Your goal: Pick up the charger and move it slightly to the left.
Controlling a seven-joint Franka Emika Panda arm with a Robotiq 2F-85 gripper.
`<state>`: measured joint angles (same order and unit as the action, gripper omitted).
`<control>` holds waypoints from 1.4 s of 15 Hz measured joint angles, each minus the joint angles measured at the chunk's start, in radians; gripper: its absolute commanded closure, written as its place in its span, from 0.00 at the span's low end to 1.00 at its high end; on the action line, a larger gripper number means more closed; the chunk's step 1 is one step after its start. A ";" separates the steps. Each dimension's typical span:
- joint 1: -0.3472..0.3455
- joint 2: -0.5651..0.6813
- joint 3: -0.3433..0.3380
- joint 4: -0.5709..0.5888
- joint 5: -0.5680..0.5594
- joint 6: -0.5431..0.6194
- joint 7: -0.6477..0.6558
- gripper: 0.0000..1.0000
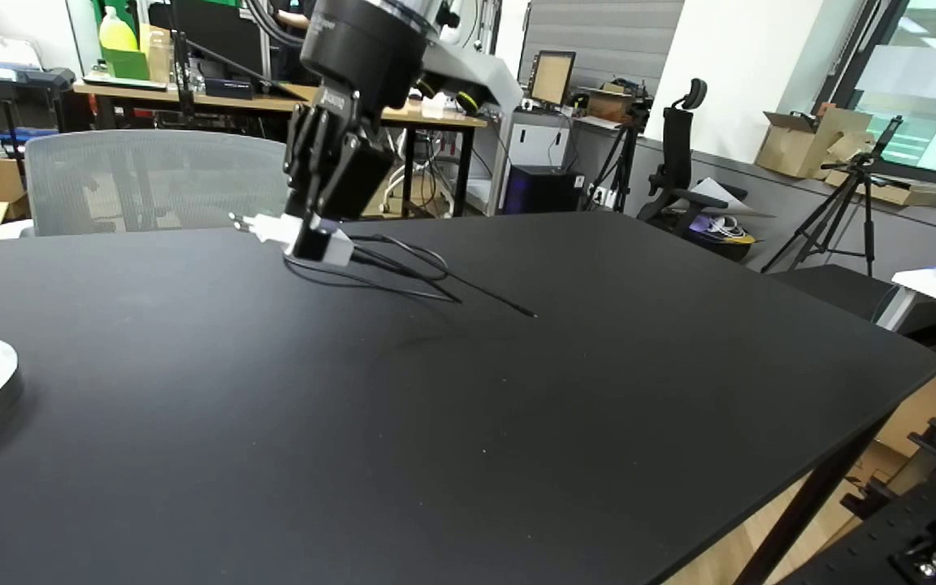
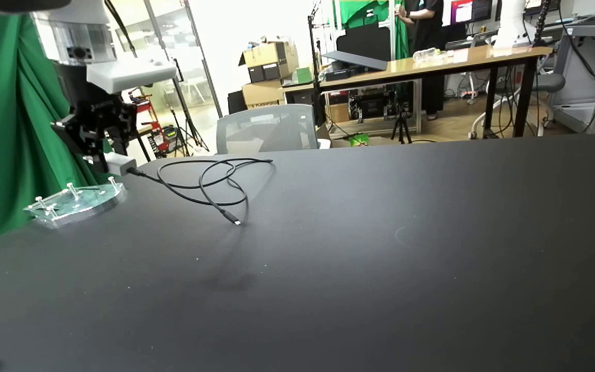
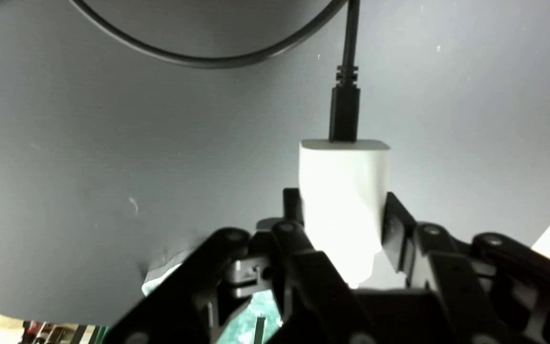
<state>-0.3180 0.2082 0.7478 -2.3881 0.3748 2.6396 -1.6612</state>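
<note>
A: What is the gripper (image 3: 344,220) doing?

B: Working from afar, I am gripping the charger (image 3: 339,177) with it. Wrist view: the fingers (image 3: 399,229) are clamping the white body on two opposite sides, and the cable (image 3: 350,43) is leaving by the charger's upper end.

A: Where is the charger sitting, relative to the table (image 1: 468,422)?

B: Over its top; in both exterior views it is keeping to the table's far side, toward the edge beyond which a chair (image 1: 159,179) is standing. The cable is looping over the table, its free tip pointing away from that edge.

A: Is it hanging off the surface?

B: I am judging it clearly raised, so I am ruling out contact with the table.

A: How far is the task getting?

B: Grasp: done. Shift to the left: the starting spot is not showing, so I am unable to say how much is being covered. Set-down and release: both still pending, as I am reading it. I am also minding a transparent plate (image 2: 78,201), which is lying at the table's edge.
</note>
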 measured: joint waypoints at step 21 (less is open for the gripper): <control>0.356 -0.237 -0.597 -0.164 -0.306 0.241 0.665 0.82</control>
<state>0.0378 -0.0291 0.1505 -2.5520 0.0687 2.8807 -0.9962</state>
